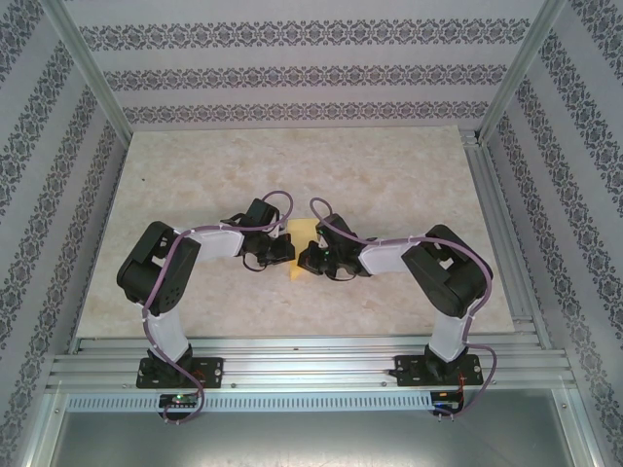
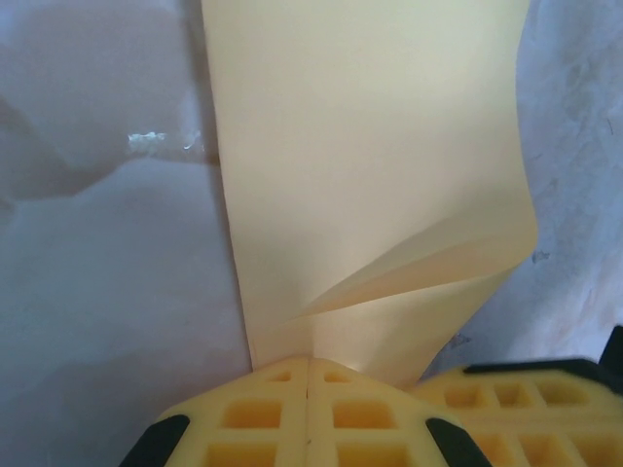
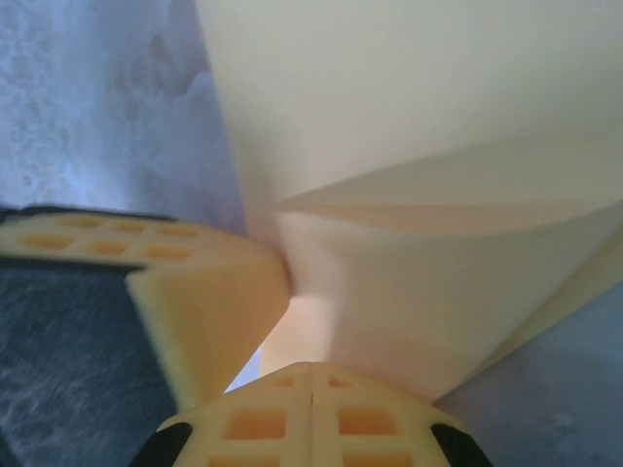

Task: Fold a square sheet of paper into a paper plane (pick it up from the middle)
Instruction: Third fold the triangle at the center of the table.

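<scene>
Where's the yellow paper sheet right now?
The thin yellow-orange paper sheet is at the centre of the top view, between the left hand and right hand, both shut on it.

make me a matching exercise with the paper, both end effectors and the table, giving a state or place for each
1 sheet of paper
2 left end effector
3 right end effector
4 table

a pale and marbled, under both arms
b shut on the paper's left side
c shut on the paper's right side
d yellow, partly curled, between the arms

Pairs: 1-d, 2-b, 3-c, 4-a
</scene>
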Motion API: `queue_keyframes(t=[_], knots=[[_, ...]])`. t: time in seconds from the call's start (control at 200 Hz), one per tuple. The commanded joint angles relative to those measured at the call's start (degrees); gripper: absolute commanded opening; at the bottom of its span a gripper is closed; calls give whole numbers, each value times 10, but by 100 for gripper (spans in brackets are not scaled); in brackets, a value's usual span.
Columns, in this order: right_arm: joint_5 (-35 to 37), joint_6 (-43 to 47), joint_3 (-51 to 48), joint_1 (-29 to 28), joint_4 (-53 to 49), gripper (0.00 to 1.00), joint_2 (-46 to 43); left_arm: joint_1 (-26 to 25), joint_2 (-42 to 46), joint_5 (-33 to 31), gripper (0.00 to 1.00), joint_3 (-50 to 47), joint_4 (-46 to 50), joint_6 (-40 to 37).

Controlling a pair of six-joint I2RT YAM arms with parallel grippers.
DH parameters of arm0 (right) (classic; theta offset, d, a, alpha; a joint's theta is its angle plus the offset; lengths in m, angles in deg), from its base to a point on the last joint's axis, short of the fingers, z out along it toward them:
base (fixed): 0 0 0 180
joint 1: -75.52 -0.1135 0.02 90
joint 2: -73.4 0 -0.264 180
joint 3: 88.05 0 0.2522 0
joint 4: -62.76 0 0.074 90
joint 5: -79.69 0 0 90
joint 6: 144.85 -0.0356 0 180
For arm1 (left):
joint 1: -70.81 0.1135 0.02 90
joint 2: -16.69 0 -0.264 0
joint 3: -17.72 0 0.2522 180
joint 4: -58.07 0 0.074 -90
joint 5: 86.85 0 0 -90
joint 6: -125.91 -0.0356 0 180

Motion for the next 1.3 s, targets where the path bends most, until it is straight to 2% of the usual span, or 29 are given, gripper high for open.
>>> queue_keyframes(t=[0.0,0.37,0.53,0.749,1.119,1.294], knots=[[-14,19,-6,-17,9,0,-20,-6,-20,-53,5,-19,12,-3],[-9,7,0,-21,-4,0,35,-6,-15,-55,4,-25,6,4],[-13,22,-3,-25,8,0,9,-6,-14,-56,5,-27,5,7],[-45,20,-29,-36,74,1,-14,-7,-13,-57,4,-29,3,11],[-13,15,-1,-40,-20,0,35,-6,-16,-57,4,-31,-2,13],[-17,31,4,-42,-12,0,6,-7,-16,-57,4,-31,-2,13]])
